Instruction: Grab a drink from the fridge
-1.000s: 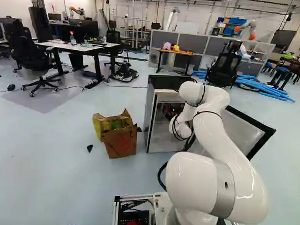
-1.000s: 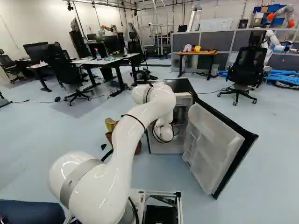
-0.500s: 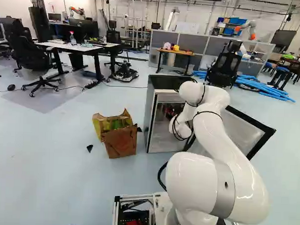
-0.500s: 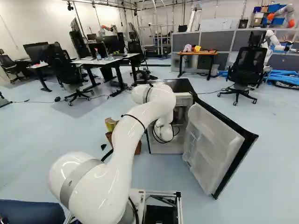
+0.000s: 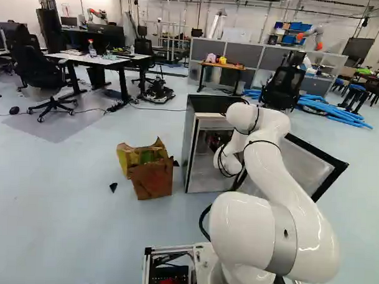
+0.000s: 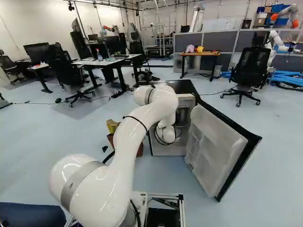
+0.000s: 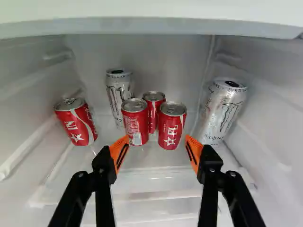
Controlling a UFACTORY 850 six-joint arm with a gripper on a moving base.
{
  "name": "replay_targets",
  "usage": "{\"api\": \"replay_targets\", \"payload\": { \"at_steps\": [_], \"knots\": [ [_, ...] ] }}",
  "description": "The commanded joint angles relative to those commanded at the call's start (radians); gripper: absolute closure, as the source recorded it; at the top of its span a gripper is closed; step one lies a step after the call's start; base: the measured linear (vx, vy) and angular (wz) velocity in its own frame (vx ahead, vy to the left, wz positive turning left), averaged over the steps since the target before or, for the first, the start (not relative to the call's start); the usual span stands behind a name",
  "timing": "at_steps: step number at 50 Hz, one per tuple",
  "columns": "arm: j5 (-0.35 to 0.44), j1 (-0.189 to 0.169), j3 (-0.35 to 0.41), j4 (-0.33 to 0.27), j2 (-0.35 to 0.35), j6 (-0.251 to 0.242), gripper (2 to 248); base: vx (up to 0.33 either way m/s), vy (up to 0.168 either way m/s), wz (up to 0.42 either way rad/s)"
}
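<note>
The gripper (image 5: 218, 139) is a dark shape inside the fridge (image 5: 190, 151), largely hidden by the white wrist in the left base view. Seen from the wrist, the gripper (image 7: 155, 144) stands open, nothing between its orange pads. Just ahead of the fingertips are two red cans, one (image 7: 135, 122) near one pad and one (image 7: 172, 126) near the other; a third red can (image 7: 154, 111) is behind them. A silver can (image 7: 118, 97) stands farther back. Another red can (image 7: 77, 122) and a silver can (image 7: 223, 113) lean near opposite side walls.
A shelf edge (image 7: 151, 27) crosses above the cans, with fridge walls on both sides. The fridge door (image 6: 215, 151) hangs open to the right of the arm. A brown paper bag (image 5: 152, 178) stands left of the fridge. Another robot (image 5: 314, 37) is far back.
</note>
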Motion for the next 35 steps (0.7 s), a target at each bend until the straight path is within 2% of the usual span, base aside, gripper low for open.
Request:
{"api": "replay_targets", "payload": {
  "at_steps": [35],
  "knots": [
    [-0.013,-0.001,-0.062,0.000,-0.034,0.000,74,0.000,0.000,0.000]
  ]
}}
